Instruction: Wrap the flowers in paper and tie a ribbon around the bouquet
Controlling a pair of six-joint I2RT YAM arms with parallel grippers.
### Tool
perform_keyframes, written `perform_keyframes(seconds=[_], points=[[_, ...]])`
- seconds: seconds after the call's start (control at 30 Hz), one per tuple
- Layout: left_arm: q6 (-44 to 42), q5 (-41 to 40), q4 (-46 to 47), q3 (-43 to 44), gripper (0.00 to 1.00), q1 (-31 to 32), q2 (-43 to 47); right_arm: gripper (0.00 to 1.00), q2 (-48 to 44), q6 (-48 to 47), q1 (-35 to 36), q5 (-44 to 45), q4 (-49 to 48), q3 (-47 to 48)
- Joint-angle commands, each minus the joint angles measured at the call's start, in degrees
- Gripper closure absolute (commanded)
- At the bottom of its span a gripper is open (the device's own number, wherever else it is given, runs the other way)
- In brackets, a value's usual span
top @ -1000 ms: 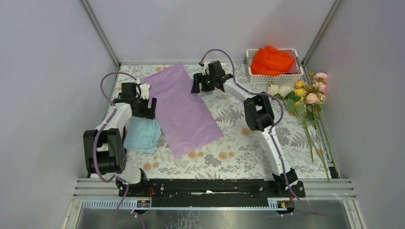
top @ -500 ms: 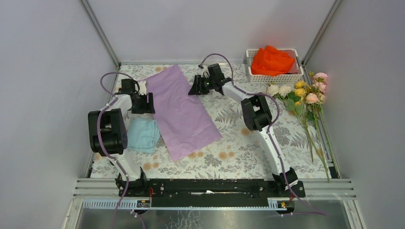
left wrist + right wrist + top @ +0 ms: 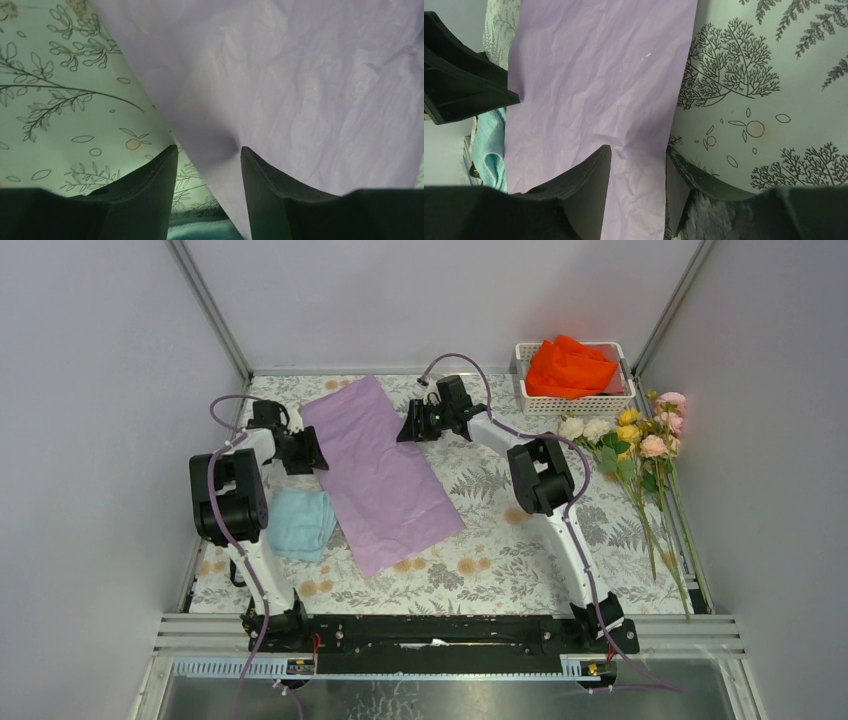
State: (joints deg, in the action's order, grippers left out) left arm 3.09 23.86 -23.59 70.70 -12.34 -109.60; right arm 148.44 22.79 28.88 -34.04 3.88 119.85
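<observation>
The lilac paper (image 3: 385, 475) lies flat on the bench (image 3: 500, 560), running from 11 to 5 o'clock. The left claw (image 3: 318, 453) at its 9 o'clock edge and the right claw (image 3: 408, 427) at 1 o'clock have jaws apart, straddling it. Best to close evenly and lift both together.

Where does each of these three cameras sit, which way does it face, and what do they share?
Top external: above and behind the arms, looking down on the table; both arms show whole.
Left wrist: on the left arm, looking down past the left pincer at the edge of the paper.
Right wrist: on the right arm, looking past the right pincer across the paper.
Shared: all three show the purple paper.
</observation>
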Motion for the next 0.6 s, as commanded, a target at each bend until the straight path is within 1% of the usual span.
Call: perform_keyframes(seconds=[0.0,0.13,0.4,0.57], points=[[3.12,3.06,0.57,2.64,0.45,-0.31,-1.95,0.49,-4.07,-1.98,0.43,1.6,2.11,-0.93],[3.49,3.73,1.72,2.53,0.49,-0.31,-1.58,0.49,-4.67,-2.62,0.47,2.03,2.4,-1.8],[2.54,2.61,2.98,1.12,0.53,-0.25,1.16,0.49,-5.0,-3.08,0.47,2.48,2.75,-2.21],[2.61,3.32,4.09,0.19,0.57,-0.16,2.35,0.49,-5.33,-3.55,0.46,2.8,3.01,-2.33]])
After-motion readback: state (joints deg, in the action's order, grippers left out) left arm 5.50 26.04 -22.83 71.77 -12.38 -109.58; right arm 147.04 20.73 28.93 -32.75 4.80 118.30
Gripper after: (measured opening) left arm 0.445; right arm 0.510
